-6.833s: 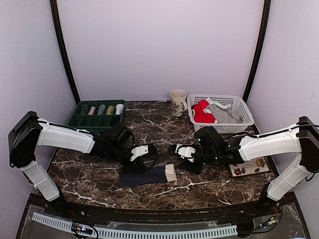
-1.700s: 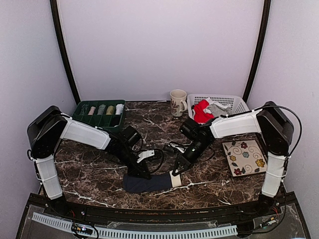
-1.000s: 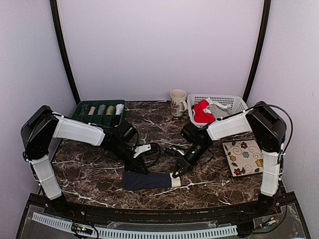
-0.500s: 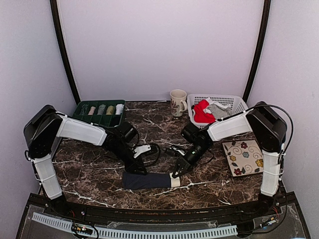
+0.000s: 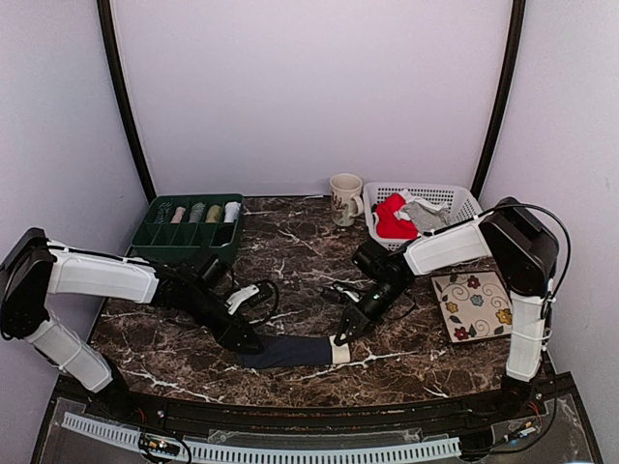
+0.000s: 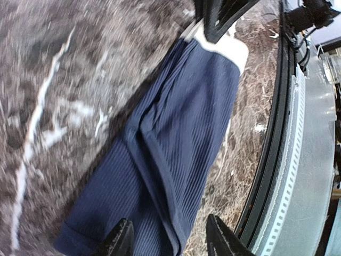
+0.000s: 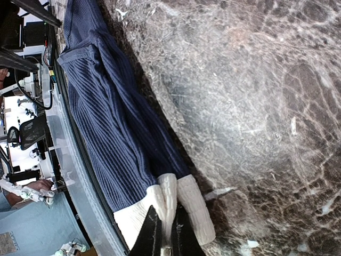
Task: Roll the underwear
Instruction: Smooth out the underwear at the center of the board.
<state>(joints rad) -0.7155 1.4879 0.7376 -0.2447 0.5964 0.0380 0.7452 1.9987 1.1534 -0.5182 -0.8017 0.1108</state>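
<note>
The dark navy underwear (image 5: 290,350) lies folded into a long narrow strip near the table's front edge, its white waistband (image 5: 338,350) at the right end. My right gripper (image 5: 340,335) is shut on that waistband (image 7: 194,205), with a fold of white cloth pinched between the fingers of the right gripper (image 7: 165,213). My left gripper (image 5: 244,342) is at the strip's left end. In the left wrist view the left gripper (image 6: 168,237) is open, its fingers straddling the navy cloth (image 6: 176,133) without pinching it. The strip (image 7: 112,128) has raised folds along it.
A white basket (image 5: 435,249) at the back right holds red underwear (image 5: 391,218) and grey underwear (image 5: 435,220). A mug (image 5: 344,199) stands beside it. A green divider tray (image 5: 164,235) with several rolled cloths sits back left. A floral mat (image 5: 476,305) lies at the right.
My left gripper has opened and let go of the strip's left end, and the left arm has swung leftward. The right gripper keeps its hold in place.
</note>
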